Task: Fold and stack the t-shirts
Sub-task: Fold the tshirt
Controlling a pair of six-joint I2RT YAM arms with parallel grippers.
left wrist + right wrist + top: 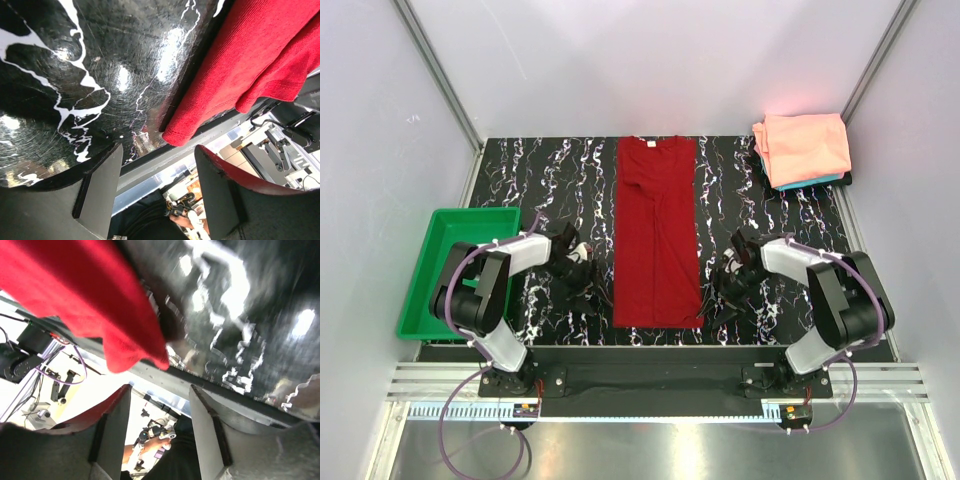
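A dark red t-shirt lies folded lengthwise into a long strip down the middle of the black marbled table, collar at the far end. Its near corners show in the left wrist view and the right wrist view. A folded salmon-pink t-shirt sits on a teal one at the far right corner. My left gripper is open and empty just left of the strip's near end. My right gripper is open and empty just right of it.
A green plastic tray stands at the table's left edge beside the left arm. White walls with metal posts close in the back and sides. The table's near edge runs just past the shirt's hem.
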